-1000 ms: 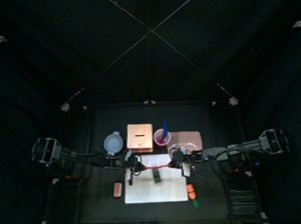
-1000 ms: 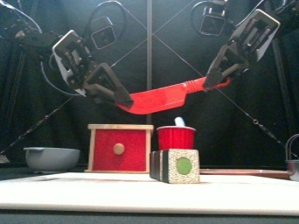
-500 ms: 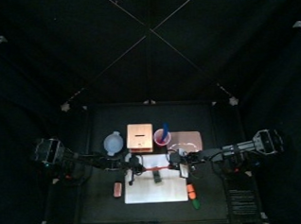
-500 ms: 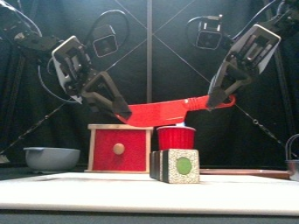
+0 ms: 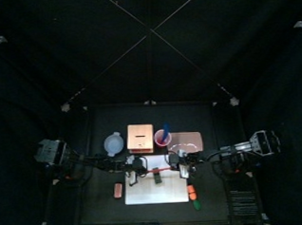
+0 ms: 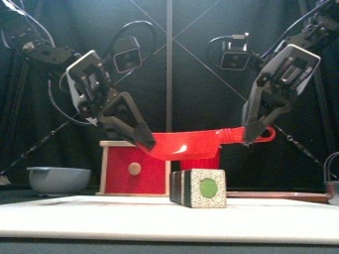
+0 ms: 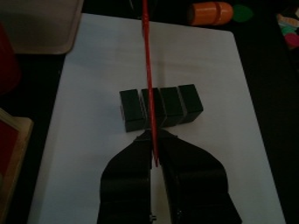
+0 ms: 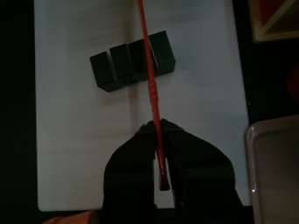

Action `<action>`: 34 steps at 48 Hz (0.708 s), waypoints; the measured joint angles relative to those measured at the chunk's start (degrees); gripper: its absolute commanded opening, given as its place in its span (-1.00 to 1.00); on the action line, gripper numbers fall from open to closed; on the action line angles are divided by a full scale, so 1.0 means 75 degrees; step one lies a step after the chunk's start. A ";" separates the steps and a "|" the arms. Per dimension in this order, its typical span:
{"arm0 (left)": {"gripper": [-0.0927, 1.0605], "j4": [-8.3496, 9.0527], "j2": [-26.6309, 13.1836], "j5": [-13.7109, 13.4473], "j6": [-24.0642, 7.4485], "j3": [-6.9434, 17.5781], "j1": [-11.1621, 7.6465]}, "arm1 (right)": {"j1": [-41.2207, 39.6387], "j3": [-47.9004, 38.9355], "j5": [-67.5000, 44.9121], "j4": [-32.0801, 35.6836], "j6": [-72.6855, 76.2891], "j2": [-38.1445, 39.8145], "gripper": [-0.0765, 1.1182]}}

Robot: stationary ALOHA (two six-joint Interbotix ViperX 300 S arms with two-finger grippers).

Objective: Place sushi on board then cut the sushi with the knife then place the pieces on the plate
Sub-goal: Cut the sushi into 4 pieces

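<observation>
Sushi roll (image 6: 199, 188) sits in the middle of the white board (image 6: 79, 218), not cut yet. To cut well, the red knife (image 6: 199, 144) should come straight down on a gap between two blocks. Both arms lean in above the board, left gripper (image 6: 143, 141) and right gripper (image 6: 252, 132) each pinching one knife end.

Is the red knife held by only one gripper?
No, in the front view the left gripper clamps one end of the knife and the right gripper the other, above the sushi roll.
</observation>
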State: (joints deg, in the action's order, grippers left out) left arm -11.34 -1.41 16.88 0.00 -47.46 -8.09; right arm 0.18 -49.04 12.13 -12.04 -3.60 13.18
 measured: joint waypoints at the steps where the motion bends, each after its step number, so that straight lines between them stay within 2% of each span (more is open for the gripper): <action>1: -0.10 -0.0012 -0.0023 0.0000 0.0000 0.0012 0.0000 | -0.0023 0.0000 0.0000 0.0000 0.0012 -0.0012 -0.28; 15: -0.10 -0.0070 -0.0270 -0.0023 0.0012 0.0117 0.0000 | -0.0199 0.0000 0.0012 0.0000 0.0000 -0.0152 -0.28; 34: -0.10 -0.0152 -0.0305 -0.0047 0.0000 0.0129 0.0012 | -0.0234 0.0000 0.0023 0.0000 0.0000 -0.0363 -0.28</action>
State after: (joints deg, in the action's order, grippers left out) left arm -12.48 -3.69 16.52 0.00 -46.49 -8.00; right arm -1.58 -49.04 12.30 -12.04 -3.60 10.46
